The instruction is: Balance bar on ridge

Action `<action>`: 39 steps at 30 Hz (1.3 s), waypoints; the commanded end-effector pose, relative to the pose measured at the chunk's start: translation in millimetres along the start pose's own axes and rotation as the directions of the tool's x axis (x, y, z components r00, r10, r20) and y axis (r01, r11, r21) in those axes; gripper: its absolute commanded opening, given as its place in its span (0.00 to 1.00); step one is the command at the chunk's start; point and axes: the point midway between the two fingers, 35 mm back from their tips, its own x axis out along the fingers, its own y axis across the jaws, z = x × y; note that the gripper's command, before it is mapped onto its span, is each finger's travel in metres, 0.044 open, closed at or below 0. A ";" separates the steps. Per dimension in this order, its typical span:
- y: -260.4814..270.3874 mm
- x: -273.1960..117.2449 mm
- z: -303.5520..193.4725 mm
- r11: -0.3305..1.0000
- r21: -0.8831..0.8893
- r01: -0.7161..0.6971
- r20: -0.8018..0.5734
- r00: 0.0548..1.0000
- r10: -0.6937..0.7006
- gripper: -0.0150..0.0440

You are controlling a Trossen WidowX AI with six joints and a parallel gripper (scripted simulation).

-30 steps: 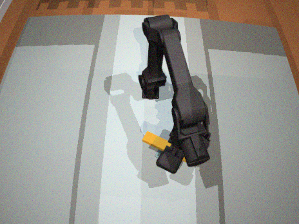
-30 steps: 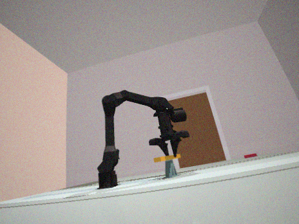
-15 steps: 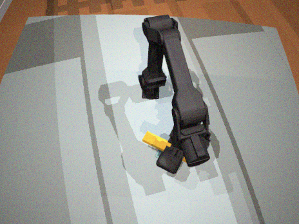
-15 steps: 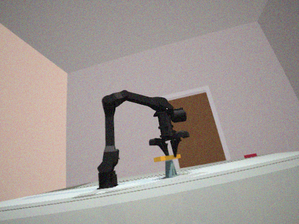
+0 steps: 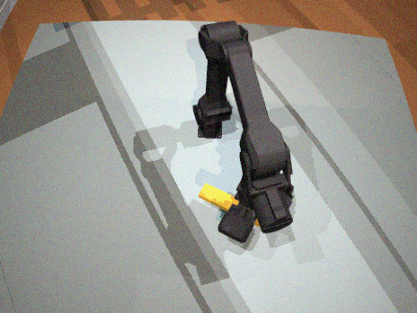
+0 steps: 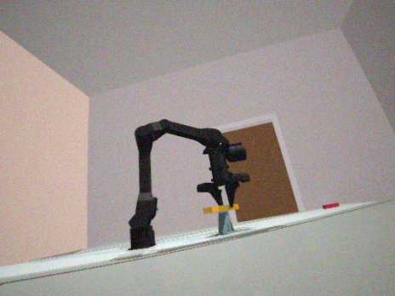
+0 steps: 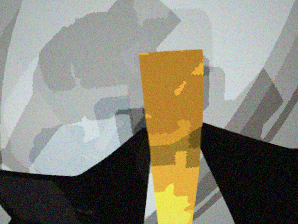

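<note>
Grey table (image 5: 67, 202): one ridge (image 6: 225, 224), one yellow bar (image 6: 220, 208) gripped by pincer (image 6: 226, 203)

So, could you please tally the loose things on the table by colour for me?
Yellow: 1, the bar, held in the gripper over the ridge.
Grey-blue: 1, the ridge.
Red: 1, a small block at the far edge.
Total: 3

The arm (image 6: 146, 170) arches forward, wrist pointing down, jaws clamped on the bar (image 6: 220, 208).
</note>
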 end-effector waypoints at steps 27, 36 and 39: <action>0.0 0.0 0.0 1.000 0.000 0.000 0.000 1.000 0.000 0.52; 0.0 0.0 0.0 1.000 0.000 0.000 0.000 1.000 0.000 0.54; 0.0 0.0 0.0 1.000 0.000 0.000 0.000 1.000 0.000 0.54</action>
